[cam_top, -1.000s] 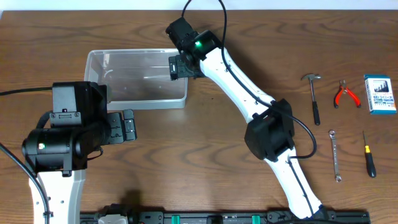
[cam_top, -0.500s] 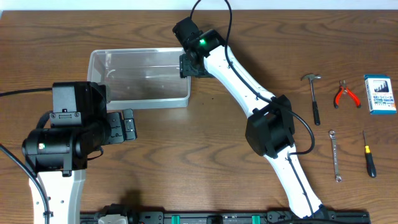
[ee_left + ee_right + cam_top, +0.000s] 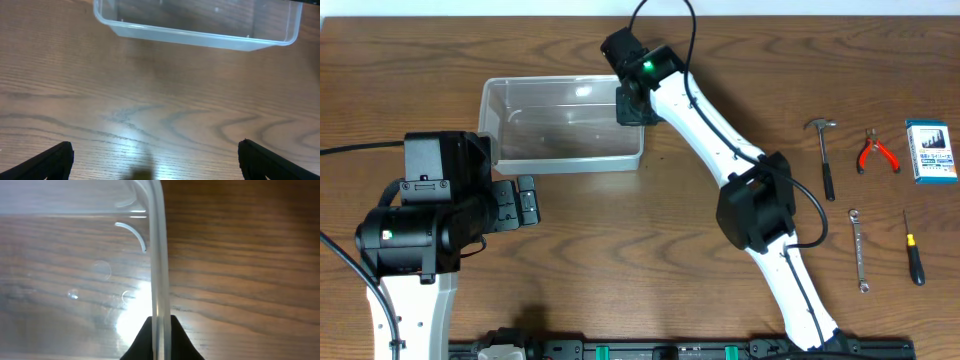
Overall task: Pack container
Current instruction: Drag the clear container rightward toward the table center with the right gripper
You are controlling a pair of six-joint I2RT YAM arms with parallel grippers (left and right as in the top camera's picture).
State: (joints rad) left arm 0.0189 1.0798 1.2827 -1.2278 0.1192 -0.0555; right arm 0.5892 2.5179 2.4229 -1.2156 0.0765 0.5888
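Observation:
The container (image 3: 563, 125), a clear rectangular plastic tub, lies empty on the wooden table at the upper middle of the overhead view. My right gripper (image 3: 632, 104) is shut on its right wall. In the right wrist view the rim (image 3: 156, 255) runs up from between the two black fingers (image 3: 142, 345), one inside the tub and one outside. My left gripper (image 3: 157, 162) is open over bare wood, short of the container's near wall (image 3: 200, 37), with nothing between its fingers. In the overhead view the left gripper (image 3: 525, 202) sits below the tub's left end.
At the right of the table lie a hammer (image 3: 825, 155), red-handled pliers (image 3: 875, 152), a small blue box (image 3: 930, 152), a wrench (image 3: 859, 250) and a screwdriver (image 3: 913, 250). The right arm (image 3: 755, 210) stretches diagonally across the middle.
The right gripper went from open to shut on the container's right wall. The container has slid to the right with it. The left arm has not moved.

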